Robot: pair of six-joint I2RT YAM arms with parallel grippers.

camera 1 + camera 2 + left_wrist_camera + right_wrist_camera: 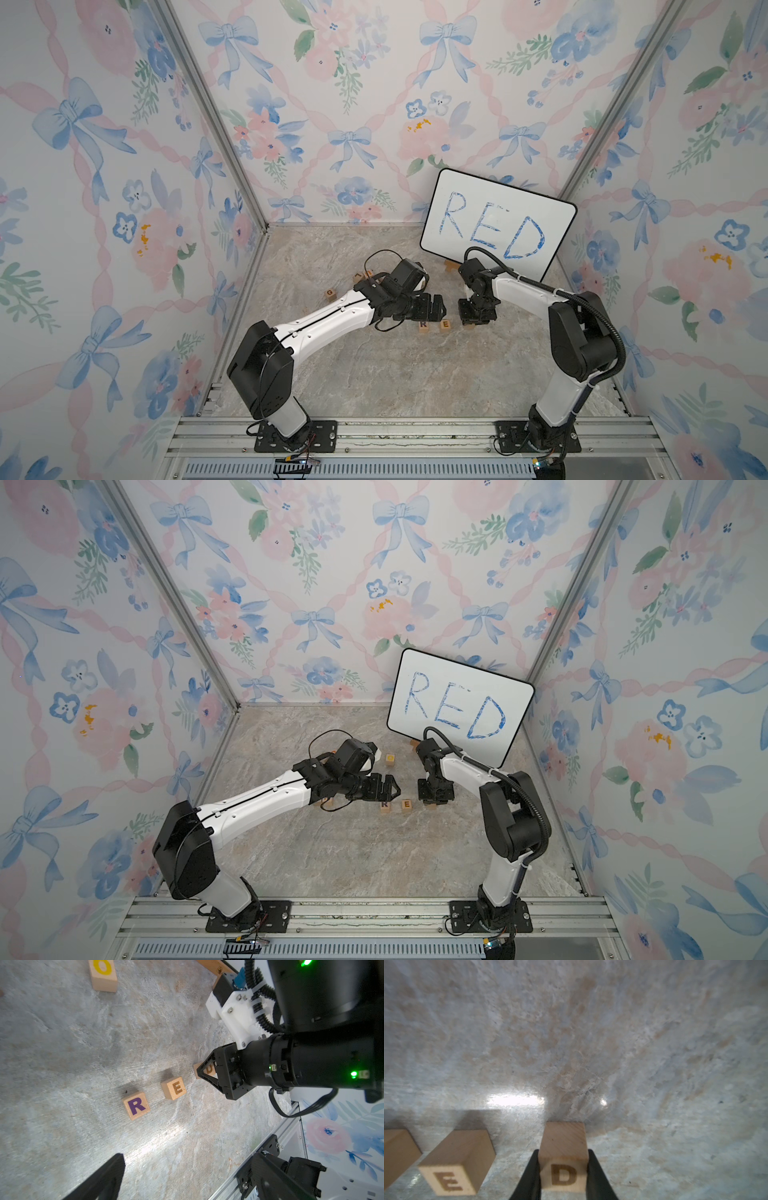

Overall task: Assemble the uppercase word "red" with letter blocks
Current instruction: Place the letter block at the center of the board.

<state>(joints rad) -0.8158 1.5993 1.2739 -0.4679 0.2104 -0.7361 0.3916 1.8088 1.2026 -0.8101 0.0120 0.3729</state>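
Standing by the marbled grey-beige counter (pixel 374 374), what matters to me is how the light-wood cube with the orange D (pixel 563 1177) sits against the row. It lies right inside the right pincer (pixel 199 1071), clamped between the black fingers (pixel 529 1174), which press on the two faces that point along the row. It sits beyond the light-wood cube with the orange E (pixel 174 1087), with a gap much like the one between that cube and the light-wood cube with the purple R (pixel 136 1105). The three run in one line across the space between the arms, with the E and D letters turned the same way. I'd judge that release is the next step. One finger would then swing out towards the E, so that gap is the thing to watch. I can't tell whether the D is resting on the counter or a shade above it. The left pincer (pixel 440 309) hangs spread wide and empty just beside the R, so the right arm alone is at the D. In both top views the right pincer hides the D, though they show the white board with blue handwritten RED (pixel 498 220) leaning at the back. The right wrist view shows the grip close up but cuts off the R's letter, while the left wrist view takes in the whole row.
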